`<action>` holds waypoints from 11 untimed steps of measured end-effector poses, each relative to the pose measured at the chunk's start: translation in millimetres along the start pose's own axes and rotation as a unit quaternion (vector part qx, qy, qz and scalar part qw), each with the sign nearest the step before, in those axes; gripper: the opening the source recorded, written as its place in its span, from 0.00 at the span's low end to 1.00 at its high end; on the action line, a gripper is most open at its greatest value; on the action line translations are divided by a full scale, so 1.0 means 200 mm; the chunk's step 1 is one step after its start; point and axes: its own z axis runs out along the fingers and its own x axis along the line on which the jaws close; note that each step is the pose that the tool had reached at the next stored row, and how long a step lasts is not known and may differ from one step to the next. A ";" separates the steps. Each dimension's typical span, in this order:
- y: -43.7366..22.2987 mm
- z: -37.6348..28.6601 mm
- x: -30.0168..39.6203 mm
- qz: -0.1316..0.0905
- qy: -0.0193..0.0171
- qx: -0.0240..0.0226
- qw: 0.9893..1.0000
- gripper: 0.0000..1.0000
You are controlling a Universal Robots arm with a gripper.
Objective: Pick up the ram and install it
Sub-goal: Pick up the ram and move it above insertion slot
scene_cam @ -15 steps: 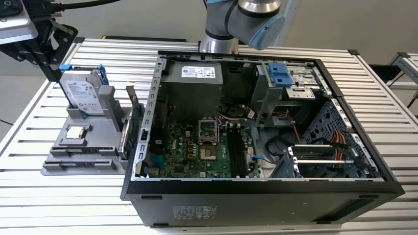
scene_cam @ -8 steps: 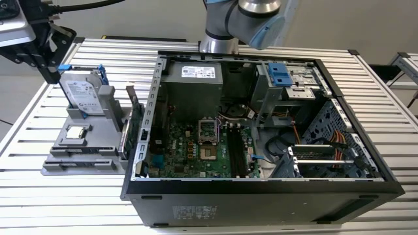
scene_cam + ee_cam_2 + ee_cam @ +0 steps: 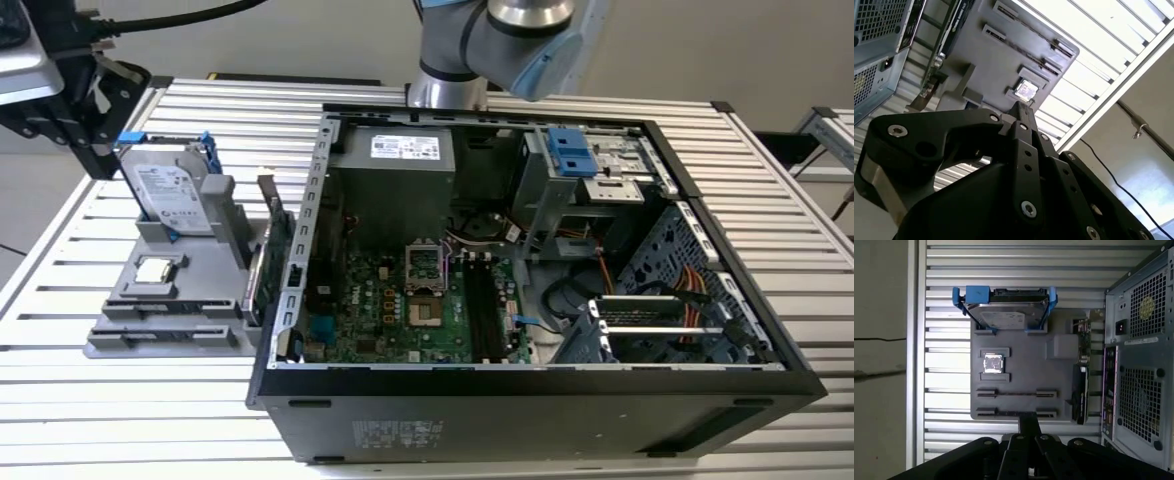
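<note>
Both fingers (image 3: 1024,125) are pressed together at the tips, so the gripper (image 3: 1029,417) is clenched. It hangs above one edge of the grey holder (image 3: 1024,365). On this holder the ram (image 3: 1016,393) seems to be the thin dark line between two clips, though I cannot tell for sure. Farther out, the hard drive (image 3: 1009,315) stands in the holder, and the open computer case (image 3: 534,390) is just beside it.
</note>
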 end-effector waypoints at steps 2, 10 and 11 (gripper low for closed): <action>-0.011 0.000 0.000 0.000 0.000 0.000 1.000 0.00; -0.062 -0.002 0.000 0.000 0.002 0.000 1.000 0.00; -0.069 -0.002 0.000 0.000 0.002 0.000 1.000 0.00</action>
